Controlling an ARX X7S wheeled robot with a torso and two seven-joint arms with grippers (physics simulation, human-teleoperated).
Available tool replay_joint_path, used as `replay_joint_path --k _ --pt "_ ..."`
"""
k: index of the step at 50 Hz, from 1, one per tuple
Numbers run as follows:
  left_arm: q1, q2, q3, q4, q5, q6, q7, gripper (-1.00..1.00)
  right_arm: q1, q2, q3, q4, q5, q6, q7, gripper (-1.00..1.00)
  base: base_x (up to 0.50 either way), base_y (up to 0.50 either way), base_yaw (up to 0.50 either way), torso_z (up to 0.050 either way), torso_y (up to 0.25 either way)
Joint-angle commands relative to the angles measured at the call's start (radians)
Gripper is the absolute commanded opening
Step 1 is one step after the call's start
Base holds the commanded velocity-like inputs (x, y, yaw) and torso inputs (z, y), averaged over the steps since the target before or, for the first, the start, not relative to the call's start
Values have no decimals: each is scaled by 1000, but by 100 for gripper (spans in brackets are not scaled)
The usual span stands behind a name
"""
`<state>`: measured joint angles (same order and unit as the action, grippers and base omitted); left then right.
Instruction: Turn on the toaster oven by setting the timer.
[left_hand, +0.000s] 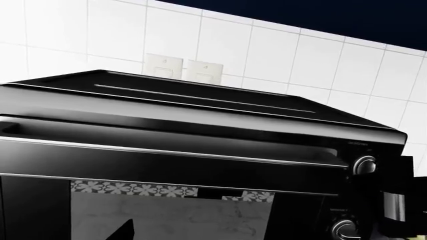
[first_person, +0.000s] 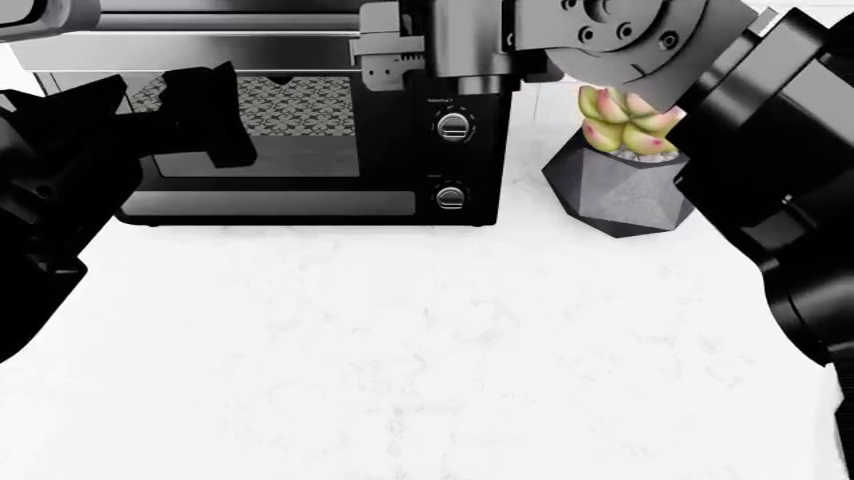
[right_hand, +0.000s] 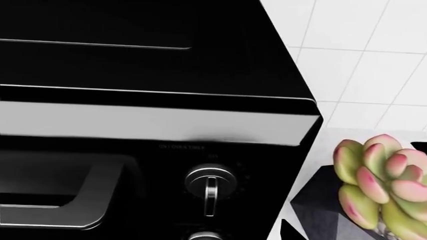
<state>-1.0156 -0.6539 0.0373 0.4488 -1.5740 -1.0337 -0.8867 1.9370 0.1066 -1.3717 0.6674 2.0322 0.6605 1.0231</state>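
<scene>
White marbled worktop (first_person: 400, 350) spreads smooth below glossy square wall tiles (left_hand: 280, 55). At nine o'clock the left gripper (first_person: 200, 110) hangs before the dark glass door; whether its fingers are apart I cannot tell. At twelve o'clock stands the boxy black toaster oven (first_person: 320, 150), round silver-rimmed knobs (first_person: 454, 126) stacked. The right gripper's (first_person: 387, 50) fingers are unclear too. At two o'clock sits a faceted grey pot (first_person: 617, 195).

toaster oven (first_person: 307, 150) blk, silver trim | rack (first_person: 287, 105) floral mesh | pot (first_person: 617, 190) dk grey | succulent (first_person: 627, 122) grn/pink
</scene>
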Motion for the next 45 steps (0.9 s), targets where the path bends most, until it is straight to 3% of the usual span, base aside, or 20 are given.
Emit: replay_joint_path --k 1,43,44,45 --pt "0 -4 2 0 -2 4 0 100 2 -18 -10 38 -10 6 -25 100 0 0 0 0 0" --pt "9 -14 11 6 -6 18 0 100 -1 -53 -34 116 -31 11 -79 100 0 0 0 0 0" --pt "8 -13 12 5 -5 19 1 100 -1 -55 -36 121 -33 11 -84 -100 0 0 0 0 0" --pt "9 -14 12 5 -5 19 1 100 -1 -56 -36 124 -33 11 -86 -100 0 0 0 0 0"
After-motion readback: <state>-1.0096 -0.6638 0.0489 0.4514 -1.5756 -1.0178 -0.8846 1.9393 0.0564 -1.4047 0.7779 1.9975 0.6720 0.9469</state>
